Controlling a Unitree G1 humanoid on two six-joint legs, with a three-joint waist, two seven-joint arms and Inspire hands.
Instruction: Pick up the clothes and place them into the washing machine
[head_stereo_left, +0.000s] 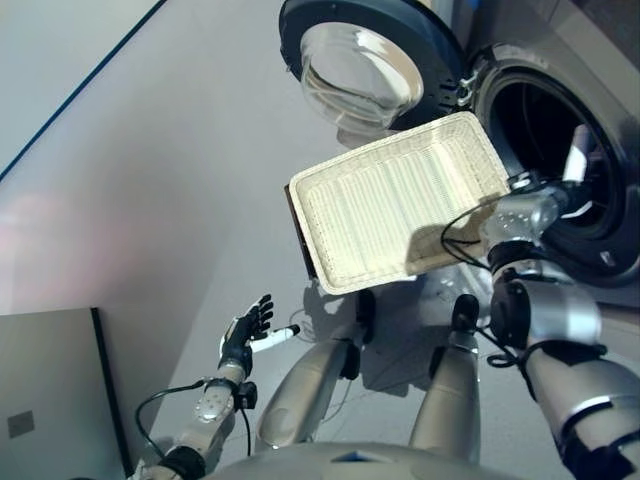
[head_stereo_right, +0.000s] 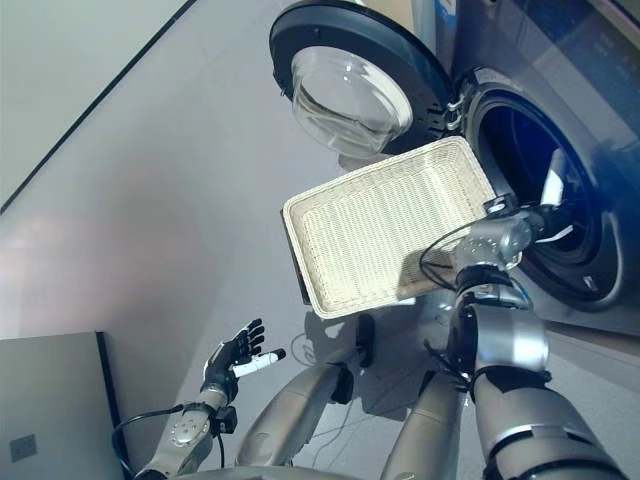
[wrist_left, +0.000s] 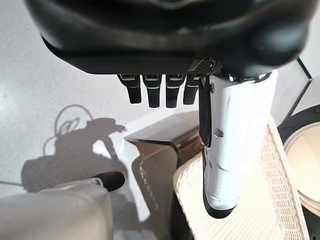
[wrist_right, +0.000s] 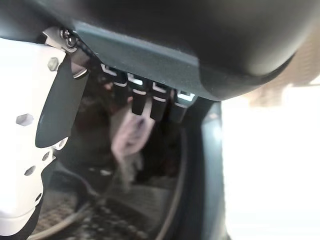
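Your right hand (head_stereo_right: 548, 190) is at the washing machine (head_stereo_right: 560, 110) drum mouth, a pale pink garment (wrist_right: 131, 134) just beyond its fingers inside. The white basket (head_stereo_right: 380, 230) looks empty. Your left hand (head_stereo_right: 232, 358) hangs relaxed, far off.

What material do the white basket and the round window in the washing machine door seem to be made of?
The basket looks like woven wicker or plastic weave, matte cream-white: fine ribbed rows show across its bottom and rim. The door window looks like clear glass or hard plastic, glossy: it is see-through with bright reflections, set in a dark ring.
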